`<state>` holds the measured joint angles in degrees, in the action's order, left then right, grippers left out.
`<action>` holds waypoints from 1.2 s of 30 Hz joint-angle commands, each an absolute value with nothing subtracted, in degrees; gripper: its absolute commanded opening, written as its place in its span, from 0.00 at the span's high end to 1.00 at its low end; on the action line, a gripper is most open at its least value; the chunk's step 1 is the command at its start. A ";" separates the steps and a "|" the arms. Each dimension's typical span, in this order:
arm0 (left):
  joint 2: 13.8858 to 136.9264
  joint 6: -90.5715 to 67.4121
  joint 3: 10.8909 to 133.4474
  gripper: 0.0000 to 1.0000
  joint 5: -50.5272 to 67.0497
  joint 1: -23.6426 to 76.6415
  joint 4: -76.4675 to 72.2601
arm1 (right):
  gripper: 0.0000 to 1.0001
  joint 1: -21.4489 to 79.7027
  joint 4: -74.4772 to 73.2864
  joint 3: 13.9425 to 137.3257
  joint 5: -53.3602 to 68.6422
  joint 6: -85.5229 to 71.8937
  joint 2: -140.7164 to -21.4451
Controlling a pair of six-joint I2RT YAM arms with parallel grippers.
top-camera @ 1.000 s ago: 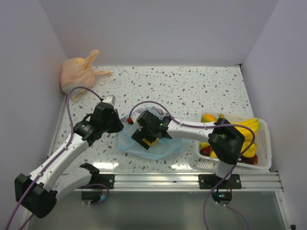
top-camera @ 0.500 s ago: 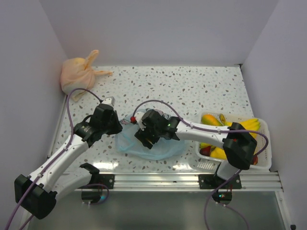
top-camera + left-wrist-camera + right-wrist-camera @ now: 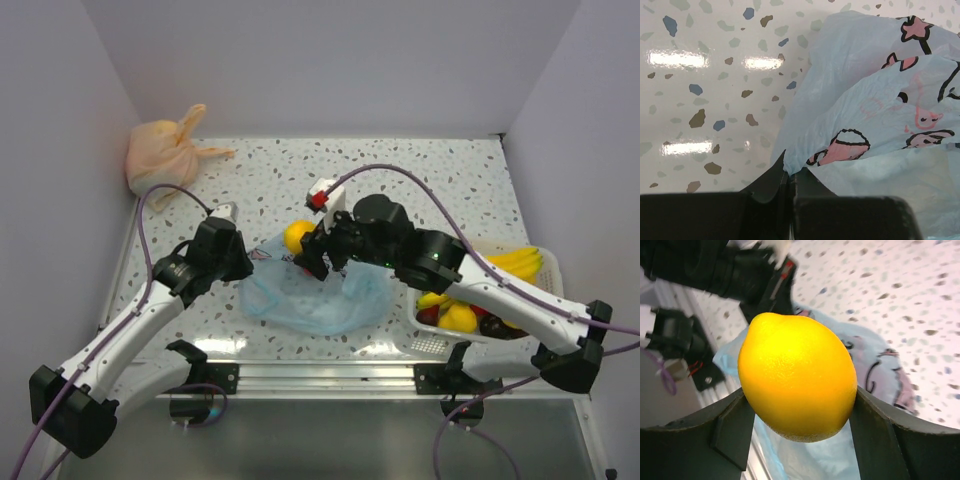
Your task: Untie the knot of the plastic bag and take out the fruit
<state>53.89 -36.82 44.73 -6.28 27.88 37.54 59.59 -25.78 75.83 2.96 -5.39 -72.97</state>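
Plastic bag (image 3: 315, 300): found lying slack near the front middle of the counter (image 3: 400, 190), pale blue, see-through, cartoon print up. No tied knot can be made out in any view; the mouth is judged to be open already.

Left hand (image 3: 790, 175): seen with fingers pressed together, a fold of the bag's edge pinched between the tips. The film is judged thin, very light, soft and slippery, and easily torn if pulled sharply. It is best taken at a bunched rim or handle end, where several layers can be gathered, not on the flat printed panel.

Right hand (image 3: 800, 420): clamped on a lemon (image 3: 797, 375), which is held across its middle, one finger on each flank. From above the lemon is seen raised just over the bag's far edge, clear of the film.

Lemon handling, judged: firm, not fragile, moderately heavy for its bulk. The skin is smooth and rounded, so it could roll or squirt out under a shallow pinch. The widest girth is the place to be gripped, as it is here.

A white basket (image 3: 548, 300) with bananas (image 3: 520, 262) and other fruit is noted at the right edge of the counter, and is judged the likely drop point. An orange bag (image 3: 160, 155), tied, is noted in the back left corner, well apart from both hands.

Whether more fruit is left inside the blue bag cannot be told.
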 commanded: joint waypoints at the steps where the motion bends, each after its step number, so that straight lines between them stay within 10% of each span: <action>1: 52.56 -36.03 44.82 1.00 -7.38 27.69 37.62 | 0.84 59.06 -30.29 79.54 -15.34 -8.52 -67.43; 14: 52.47 -35.51 45.53 1.00 -6.94 27.69 37.88 | 0.83 22.02 -53.26 65.14 -32.16 -24.34 -55.91; 27: 52.91 -34.63 46.40 1.00 -5.80 27.69 37.71 | 0.74 10.11 -62.12 60.73 -6.16 -19.25 -55.63; 33: 53.26 -34.63 46.76 1.00 -5.89 27.69 37.27 | 0.57 10.20 -69.87 58.63 -0.18 -17.75 -57.57; 36: 53.70 -34.63 47.02 1.00 -5.71 27.69 36.83 | 0.30 10.20 -69.96 56.69 1.93 -17.75 -57.66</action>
